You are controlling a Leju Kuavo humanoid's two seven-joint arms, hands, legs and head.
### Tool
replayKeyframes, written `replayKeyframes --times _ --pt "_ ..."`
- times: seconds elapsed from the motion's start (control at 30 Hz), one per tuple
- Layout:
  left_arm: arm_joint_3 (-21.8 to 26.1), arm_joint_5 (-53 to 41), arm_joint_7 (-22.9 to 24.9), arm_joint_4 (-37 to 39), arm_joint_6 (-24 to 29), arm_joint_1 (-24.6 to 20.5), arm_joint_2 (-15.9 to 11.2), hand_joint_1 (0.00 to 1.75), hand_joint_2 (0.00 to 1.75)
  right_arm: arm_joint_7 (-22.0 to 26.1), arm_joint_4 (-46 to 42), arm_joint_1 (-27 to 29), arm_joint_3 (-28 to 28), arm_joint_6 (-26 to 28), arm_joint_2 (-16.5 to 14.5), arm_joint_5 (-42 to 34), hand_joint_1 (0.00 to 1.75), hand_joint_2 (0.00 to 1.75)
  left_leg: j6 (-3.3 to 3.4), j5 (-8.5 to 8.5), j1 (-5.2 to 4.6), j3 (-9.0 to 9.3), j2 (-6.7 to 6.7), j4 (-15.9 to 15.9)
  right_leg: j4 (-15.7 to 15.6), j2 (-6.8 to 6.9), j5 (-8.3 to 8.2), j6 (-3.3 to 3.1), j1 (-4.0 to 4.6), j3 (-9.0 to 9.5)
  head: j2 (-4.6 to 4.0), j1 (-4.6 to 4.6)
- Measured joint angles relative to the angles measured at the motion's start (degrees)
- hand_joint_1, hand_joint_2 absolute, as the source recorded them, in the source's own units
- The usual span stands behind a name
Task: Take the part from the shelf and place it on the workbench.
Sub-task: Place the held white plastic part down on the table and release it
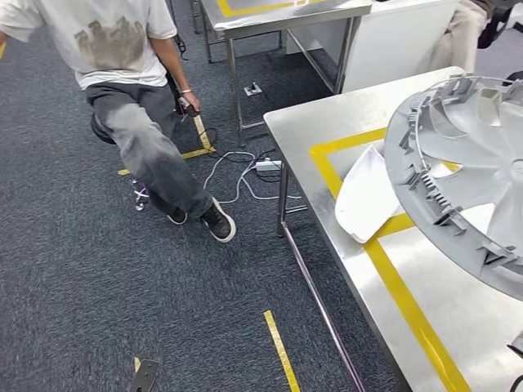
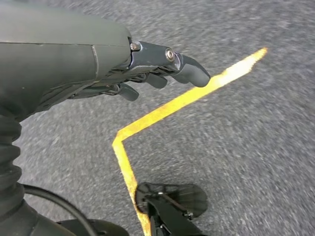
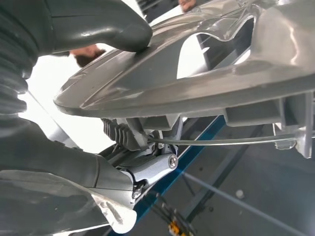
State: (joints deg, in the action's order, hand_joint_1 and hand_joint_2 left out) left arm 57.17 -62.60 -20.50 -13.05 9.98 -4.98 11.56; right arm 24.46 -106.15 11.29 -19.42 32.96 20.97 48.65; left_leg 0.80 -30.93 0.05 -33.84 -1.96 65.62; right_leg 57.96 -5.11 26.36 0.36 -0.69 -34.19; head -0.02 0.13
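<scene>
The part is a large silver wheel cover (image 1: pixel 468 163) with ribs and clips on its back. It hangs tilted above the right end of the steel workbench (image 1: pixel 308 122), over the yellow taped rectangle (image 1: pixel 395 278). My right hand (image 3: pixel 122 169) grips its rim: the thumb (image 3: pixel 111 29) presses on one face of the wheel cover (image 3: pixel 208 73) and the fingers (image 3: pixel 152 167) sit under the edge. My left hand (image 2: pixel 156 69) hangs over the carpet holding nothing, its fingers slightly curled and close together.
A white curved part (image 1: pixel 367 196) lies on the workbench across the yellow tape. A person (image 1: pixel 136 98) sits on a stool at the left. Cables and a power strip (image 1: pixel 268 165) lie by the table leg. A second steel table (image 1: pixel 278 16) stands behind.
</scene>
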Motion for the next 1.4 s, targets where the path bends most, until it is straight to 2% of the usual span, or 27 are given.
replayKeyframes --times 0.03,0.1,0.17,0.2,0.27,0.33,0.37,0.4,0.43,0.47,0.5,0.57,0.63,0.7,0.77,0.83,0.9,0.93,0.97,1.0,1.07,1.13,1.2,1.23,1.3,1.33,1.4 --pt "-0.01 0.00 0.00 0.01 0.01 0.01 -0.08 0.00 1.75 0.00 0.01 -0.07 0.02 0.00 -0.02 0.00 1.75 1.75 0.44 1.52 0.05 1.29 -1.61 -3.34 0.11 -0.76 -0.05 0.10 0.01 -0.12 0.00 0.04" --pt "-0.01 -0.01 0.00 0.02 0.03 -0.03 -0.18 0.00 1.75 0.00 0.01 -0.12 0.05 0.00 -0.08 -0.02 1.75 1.75 0.85 2.20 -0.01 2.53 -3.72 -6.83 0.21 -2.20 -0.33 0.65 -0.31 -0.78 0.00 -0.10" --pt "-0.02 -0.02 0.04 0.02 0.05 -0.11 -0.09 0.00 1.75 -0.38 -0.01 0.01 0.01 -0.08 -0.11 -0.07 1.75 1.75 0.84 2.06 -0.11 2.74 -2.60 -7.71 0.00 -3.72 -0.80 1.49 -0.63 -1.40 0.00 -0.31" --pt "-0.02 -0.04 0.15 0.02 0.14 -0.17 -0.07 0.00 1.75 -1.13 0.02 0.14 -0.11 -0.28 -0.15 -0.14 1.75 1.75 0.95 2.27 0.00 2.87 -1.79 -8.09 0.04 -3.54 -0.85 1.79 -0.63 -1.72 0.00 -0.28" --pt "-0.02 -0.07 0.35 0.02 0.38 -0.21 -0.02 0.00 1.75 -3.29 0.10 -0.24 -0.60 -0.98 -0.31 -0.43 1.75 1.75 1.22 2.71 0.25 3.27 -0.12 -8.98 2.37 -0.48 0.59 2.27 -0.36 -3.21 0.00 0.15" --pt "-0.02 -0.09 0.42 0.02 0.60 -0.04 0.09 0.00 1.75 -4.96 0.31 -1.17 -1.24 -1.61 -0.52 -0.74 1.75 1.75 1.43 2.78 0.11 3.46 1.62 -9.20 9.11 3.51 3.95 2.67 -0.34 -6.57 0.00 0.58" --pt "-0.02 -0.09 0.42 0.02 0.68 0.09 0.15 0.00 1.75 -5.30 0.44 -1.52 -1.45 -1.76 -0.60 -0.85 1.75 1.75 1.49 2.71 0.03 3.46 2.58 -9.17 12.74 4.37 5.34 2.86 -0.42 -8.34 0.00 0.61" --pt "-0.02 -0.09 0.42 0.02 0.72 0.20 0.17 0.00 1.75 -5.44 0.58 -1.63 -1.57 -1.86 -0.65 -0.89 1.75 1.75 1.47 2.61 0.00 3.50 3.47 -9.15 14.90 4.77 5.79 2.99 -0.51 -9.34 0.00 0.61" --pt "-0.02 -0.09 0.42 0.02 0.77 0.26 0.20 0.00 1.75 -5.49 0.69 -1.61 -1.63 -1.93 -0.67 -0.90 1.75 1.75 1.41 2.48 -0.01 3.57 4.34 -9.14 14.86 5.02 5.16 3.08 -0.59 -9.21 0.00 0.61" --pt "-0.02 -0.09 0.42 0.02 0.79 0.26 0.25 0.00 1.75 -5.51 0.79 -1.60 -1.71 -1.99 -0.69 -0.89 1.75 1.75 1.30 2.33 0.00 3.70 5.12 -9.13 12.47 5.36 3.65 3.14 -0.64 -7.84 0.00 0.62" --pt "-0.02 -0.09 0.42 0.02 0.81 0.22 0.31 0.00 1.75 -5.52 0.85 -1.60 -1.82 -2.04 -0.70 -0.88 1.75 1.75 1.12 2.13 -0.01 3.89 5.84 -9.10 8.48 6.15 1.81 3.18 -0.68 -5.55 0.00 0.61" --pt "-0.02 -0.09 0.42 0.02 0.83 0.12 0.39 0.00 1.75 -5.53 0.95 -1.73 -2.07 -2.08 -0.73 -0.89 1.75 1.75 0.57 1.65 -0.32 4.19 7.04 -8.96 1.74 8.00 -0.09 2.79 -0.36 -1.45 0.00 0.59" --pt "-0.02 -0.09 0.42 0.02 0.84 0.05 0.40 0.00 1.75 -5.55 1.05 -1.87 -2.32 -2.14 -0.76 -0.96 1.75 1.75 0.06 1.34 -0.65 4.37 8.09 -8.80 0.00 8.21 0.01 1.91 0.01 -0.43 0.00 0.55" --pt "-0.02 -0.09 0.38 0.02 0.84 -0.06 0.43 0.00 1.75 -5.57 1.15 -1.79 -2.63 -2.29 -0.79 -1.02 1.75 1.75 -0.43 0.94 -0.54 4.57 8.69 -8.61 0.02 6.90 -0.09 1.11 -0.05 -0.66 0.00 0.54" --pt "-0.03 -0.15 0.19 0.02 0.83 -0.21 0.46 0.00 1.75 -5.59 1.28 -1.73 -2.95 -2.43 -0.79 -0.98 1.75 1.75 -0.91 -0.94 -0.26 3.73 6.40 -6.22 -0.08 5.80 -0.13 0.43 -0.16 -0.60 0.00 0.42" --pt "-0.05 -0.43 -0.02 0.02 0.81 -0.19 0.48 0.00 1.75 -5.56 1.51 -1.80 -3.09 -2.53 -0.79 -0.91 1.75 1.75 -0.99 -4.42 -0.15 0.64 3.27 0.58 -0.11 4.66 -0.13 -0.04 -0.12 -0.56 0.00 0.27" --pt "-0.08 -0.68 -0.11 0.02 0.80 0.05 0.48 0.00 1.75 -5.49 1.87 -1.92 -3.09 -2.66 -0.79 -0.83 1.75 1.75 -0.74 -6.61 -0.22 -2.94 2.45 7.51 -0.10 3.18 -0.13 -0.29 0.12 -0.56 0.00 0.25" --pt "-0.08 -0.72 -0.17 0.02 0.79 0.15 0.48 0.00 1.75 -5.48 2.07 -1.96 -3.13 -2.78 -0.79 -0.77 1.75 1.75 -0.48 -6.20 -0.29 -3.76 2.35 8.61 -0.08 2.34 -0.14 -0.37 0.27 -0.53 0.00 0.26" --pt "-0.08 -0.71 -0.26 0.02 0.73 0.19 0.48 0.00 1.75 -5.48 2.26 -2.00 -3.19 -2.95 -0.79 -0.68 1.75 1.75 -0.12 -4.67 -0.39 -3.60 2.13 7.50 -0.06 1.48 -0.15 -0.40 0.39 -0.48 0.00 0.26" --pt "-0.08 -0.70 -0.41 0.02 0.63 0.18 0.47 0.00 1.75 -5.51 2.47 -2.04 -3.27 -3.14 -0.79 -0.56 1.75 1.75 0.36 -2.26 -0.54 -2.47 1.52 4.30 -0.04 0.61 -0.16 -0.41 0.48 -0.40 0.00 0.26" --pt "-0.09 -0.70 -0.77 0.02 0.41 0.14 0.36 0.00 1.75 -5.61 2.90 -2.15 -3.40 -3.46 -0.80 -0.35 1.75 1.75 1.39 1.77 -0.71 0.30 -1.39 -3.07 0.06 -0.89 -0.19 -0.35 0.52 -0.41 0.00 0.31" --pt "-0.10 -0.70 -1.02 0.02 0.28 0.08 0.26 0.00 1.75 -5.68 3.28 -2.25 -3.46 -3.60 -0.81 -0.30 1.75 1.75 1.70 2.68 -0.77 1.76 -3.19 -6.82 0.14 -2.27 -0.39 0.02 0.31 -0.87 0.01 0.25" --pt "-0.10 -0.69 -1.07 0.02 0.24 -0.03 0.28 0.00 1.75 -5.74 3.55 -2.21 -3.69 -3.64 -0.80 -0.32 1.75 1.75 1.63 2.59 -0.72 2.14 -2.10 -7.75 0.10 -3.47 -0.68 0.61 0.06 -1.43 0.01 0.16" --pt "-0.10 -0.68 -1.08 0.02 0.24 -0.07 0.32 0.00 1.75 -5.81 3.66 -2.14 -3.85 -3.66 -0.80 -0.34 1.75 1.75 1.73 2.81 -0.65 2.31 -1.35 -8.18 0.35 -2.68 -0.54 0.84 0.08 -1.83 0.00 0.21" --pt "-0.10 -0.72 -1.09 0.02 0.26 -0.11 0.39 0.00 1.75 -5.79 3.92 -2.31 -4.07 -3.73 -0.78 -0.22 1.75 1.75 1.98 3.19 -0.52 2.65 0.06 -8.96 3.64 1.08 1.56 1.30 0.19 -3.72 0.00 0.56" --pt "-0.10 -0.76 -1.09 0.02 0.31 -0.08 0.40 0.00 1.75 -5.60 4.01 -2.40 -4.07 -3.75 -0.79 -0.01 1.75 1.75 2.06 3.19 -0.60 2.73 0.74 -9.09 6.91 3.16 3.37 1.60 0.15 -5.34 0.00 0.72" --pt "-0.10 -0.84 -1.15 0.02 0.60 0.01 0.37 0.00 1.75 -5.00 4.10 -2.45 -3.92 -3.74 -0.79 0.58 1.75 1.75 2.11 3.11 -0.63 2.69 2.05 -9.08 14.19 4.59 6.53 2.32 -0.30 -8.70 0.00 0.87"
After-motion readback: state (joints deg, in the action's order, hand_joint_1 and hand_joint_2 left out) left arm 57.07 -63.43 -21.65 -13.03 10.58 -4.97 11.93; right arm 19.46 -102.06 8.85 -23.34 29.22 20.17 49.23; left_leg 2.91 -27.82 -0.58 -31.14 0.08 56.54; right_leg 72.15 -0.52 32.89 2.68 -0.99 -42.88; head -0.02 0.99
